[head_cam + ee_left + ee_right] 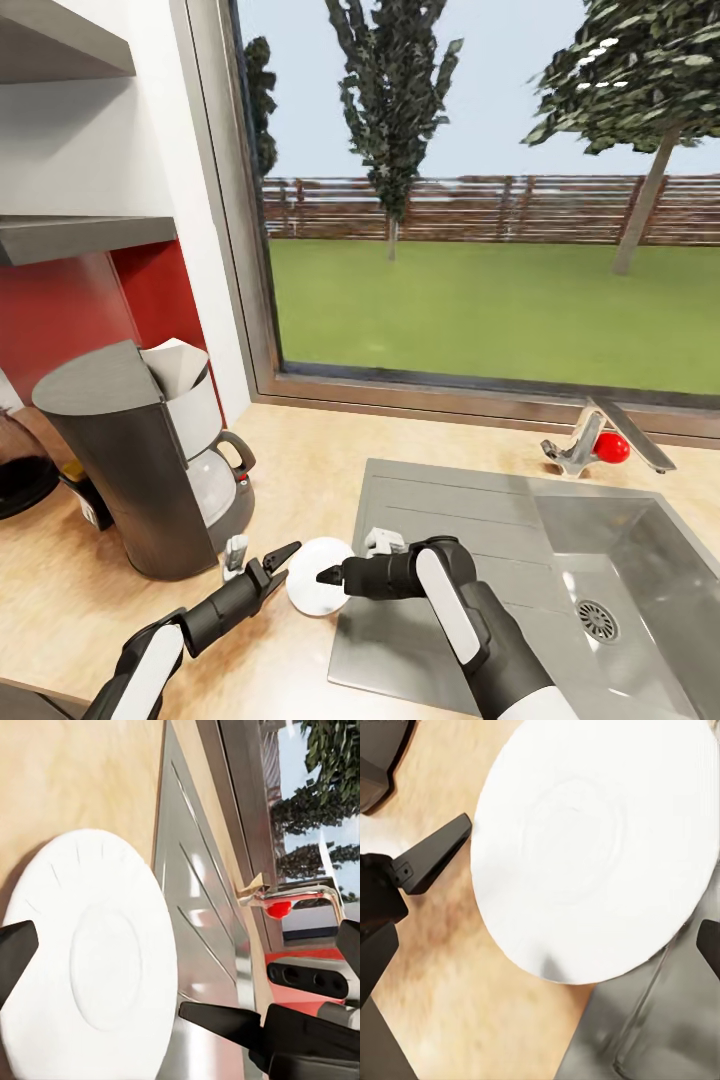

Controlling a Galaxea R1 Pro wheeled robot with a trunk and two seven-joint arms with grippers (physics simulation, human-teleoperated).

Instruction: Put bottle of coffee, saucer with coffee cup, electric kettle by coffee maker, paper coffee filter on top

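Near the counter's front edge, the saucer (318, 588) lies right of the coffee maker (140, 460), flanked by the wide-open, empty left gripper (270, 566) and right gripper (335, 577), so fetching the cup seems next.

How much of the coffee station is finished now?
Done: the coffee maker stands on the counter with a paper filter on top. In hand: both pincers, left pincer and right pincer, are open around the saucer, which overlaps the sink's edge. Left: cup, kettle and coffee bottle are unconfirmed.
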